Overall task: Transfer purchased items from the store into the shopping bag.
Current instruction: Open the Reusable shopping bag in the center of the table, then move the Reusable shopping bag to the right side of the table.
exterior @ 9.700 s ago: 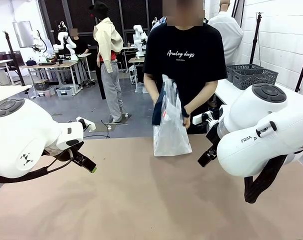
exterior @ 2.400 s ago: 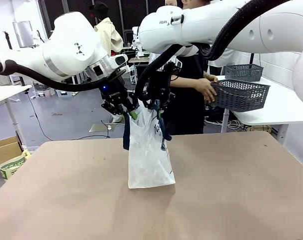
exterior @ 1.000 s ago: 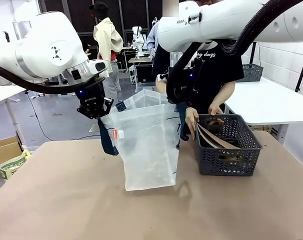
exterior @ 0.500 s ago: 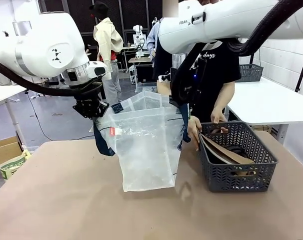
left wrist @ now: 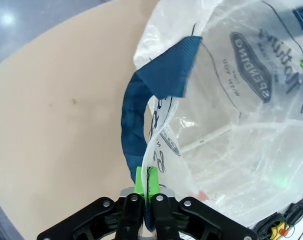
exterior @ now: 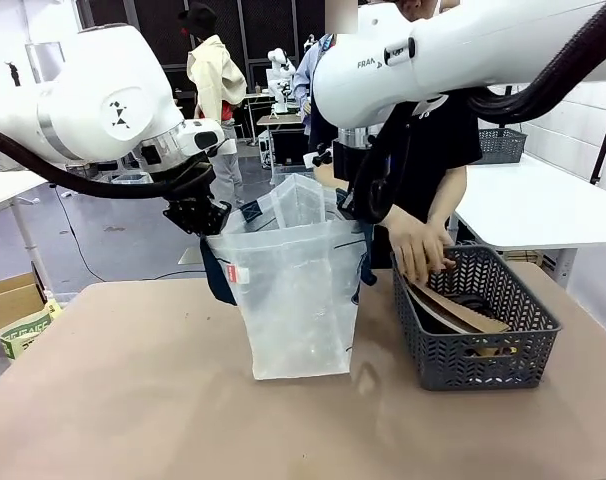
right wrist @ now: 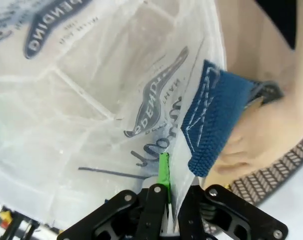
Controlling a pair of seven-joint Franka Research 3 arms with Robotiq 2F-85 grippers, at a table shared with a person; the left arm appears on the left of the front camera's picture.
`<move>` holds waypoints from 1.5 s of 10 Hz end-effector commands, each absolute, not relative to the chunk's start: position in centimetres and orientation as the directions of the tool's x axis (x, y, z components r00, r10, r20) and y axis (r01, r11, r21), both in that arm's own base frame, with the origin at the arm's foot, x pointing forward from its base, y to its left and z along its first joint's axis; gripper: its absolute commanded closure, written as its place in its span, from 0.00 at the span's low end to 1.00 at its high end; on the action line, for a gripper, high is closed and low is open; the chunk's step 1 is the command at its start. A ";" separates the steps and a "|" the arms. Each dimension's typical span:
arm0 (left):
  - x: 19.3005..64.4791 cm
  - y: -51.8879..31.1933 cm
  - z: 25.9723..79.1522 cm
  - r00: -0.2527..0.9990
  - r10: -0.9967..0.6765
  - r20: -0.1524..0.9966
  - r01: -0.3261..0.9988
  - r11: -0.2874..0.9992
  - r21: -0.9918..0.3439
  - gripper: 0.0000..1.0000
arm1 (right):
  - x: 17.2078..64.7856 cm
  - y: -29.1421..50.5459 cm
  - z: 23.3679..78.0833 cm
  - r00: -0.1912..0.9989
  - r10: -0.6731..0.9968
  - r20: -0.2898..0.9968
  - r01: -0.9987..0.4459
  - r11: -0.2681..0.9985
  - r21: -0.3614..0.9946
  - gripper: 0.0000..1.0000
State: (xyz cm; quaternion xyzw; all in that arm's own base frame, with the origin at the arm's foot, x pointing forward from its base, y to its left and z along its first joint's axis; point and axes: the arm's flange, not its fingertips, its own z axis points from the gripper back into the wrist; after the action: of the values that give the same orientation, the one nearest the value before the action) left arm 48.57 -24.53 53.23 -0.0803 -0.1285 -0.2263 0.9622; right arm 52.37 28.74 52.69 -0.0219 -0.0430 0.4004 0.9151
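Note:
The shopping bag [exterior: 295, 300], translucent white with navy straps, stands upright on the table with its mouth held wide. My left gripper [exterior: 205, 220] is shut on the bag's left rim; in the left wrist view my left gripper [left wrist: 147, 176] pinches the plastic edge beside the navy strap [left wrist: 141, 115]. On the right rim my right gripper [exterior: 360, 207] is shut too, and the right wrist view shows my right gripper [right wrist: 166, 172] clamping the rim next to a strap [right wrist: 211, 120]. The store, a dark grey basket [exterior: 478, 355], sits right of the bag. A person's hand [exterior: 421, 252] reaches into it over a flat tan box [exterior: 461, 308].
Beyond the table's far right stands a white table [exterior: 528, 205] carrying another grey basket [exterior: 503, 145]. A cardboard box [exterior: 18, 312] lies on the floor at the left. Brown tabletop [exterior: 133, 400] lies open in front of the bag.
The basket has slid a little nearer and to the right. The person's hand has gone deeper into it. Both grippers stay shut on the rim, with the left one shifted slightly right.

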 end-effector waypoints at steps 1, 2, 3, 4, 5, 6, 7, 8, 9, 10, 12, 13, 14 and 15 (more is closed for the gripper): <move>47.4 -24.0 52.3 0.839 -0.482 0.252 0.520 0.846 -0.115 1.00 | 51.3 27.9 51.5 0.654 0.753 0.067 -0.748 0.658 -0.089 1.00; 47.2 -24.1 52.0 0.834 -0.496 0.242 0.532 0.839 -0.115 1.00 | 51.6 28.1 51.3 0.658 0.750 0.062 -0.745 0.661 -0.085 1.00; 48.3 -24.7 52.8 0.855 -0.440 0.274 0.482 0.870 -0.106 1.00 | 52.1 28.7 52.3 0.670 0.740 0.061 -0.736 0.673 -0.077 1.00; 48.3 -24.7 52.8 0.855 -0.440 0.274 0.482 0.870 -0.106 1.00 | 52.1 28.7 52.3 0.670 0.740 0.061 -0.736 0.673 -0.077 1.00; 48.3 -24.7 52.8 0.855 -0.440 0.274 0.482 0.870 -0.106 1.00 | 52.1 28.7 52.3 0.670 0.740 0.061 -0.736 0.673 -0.077 1.00; 48.3 -24.7 52.8 0.855 -0.440 0.274 0.482 0.870 -0.106 1.00 | 52.1 28.7 52.3 0.670 0.740 0.061 -0.736 0.673 -0.077 1.00; 48.3 -24.7 52.8 0.855 -0.440 0.274 0.482 0.870 -0.106 1.00 | 52.1 28.7 52.3 0.670 0.740 0.061 -0.736 0.673 -0.077 1.00; 48.3 -24.7 52.8 0.855 -0.440 0.274 0.482 0.870 -0.106 1.00 | 52.1 28.7 52.3 0.670 0.740 0.061 -0.736 0.673 -0.077 1.00; 48.3 -24.7 52.8 0.855 -0.440 0.274 0.482 0.870 -0.106 1.00 | 52.1 28.7 52.3 0.670 0.740 0.061 -0.736 0.673 -0.077 1.00; 48.3 -24.7 52.8 0.855 -0.440 0.274 0.482 0.870 -0.106 1.00 | 52.1 28.7 52.3 0.670 0.740 0.061 -0.736 0.673 -0.077 1.00; 48.3 -24.7 52.8 0.855 -0.440 0.274 0.482 0.870 -0.106 1.00 | 52.1 28.7 52.3 0.670 0.740 0.061 -0.736 0.673 -0.077 1.00; 48.3 -24.7 52.8 0.855 -0.440 0.274 0.482 0.870 -0.106 1.00 | 52.1 28.7 52.3 0.670 0.740 0.061 -0.736 0.673 -0.077 1.00; 48.3 -24.7 52.8 0.855 -0.440 0.274 0.482 0.870 -0.106 1.00 | 52.1 28.7 52.3 0.670 0.740 0.061 -0.736 0.673 -0.077 1.00; 48.3 -24.7 52.8 0.855 -0.440 0.274 0.482 0.870 -0.106 1.00 | 52.1 28.7 52.3 0.670 0.740 0.061 -0.736 0.673 -0.077 1.00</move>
State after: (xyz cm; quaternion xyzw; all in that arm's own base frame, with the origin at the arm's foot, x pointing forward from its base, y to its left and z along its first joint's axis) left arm 48.25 -24.72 52.79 -0.0856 -0.1193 -0.2476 0.9577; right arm 52.11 28.70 52.32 -0.0226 -0.0459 0.4042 0.9133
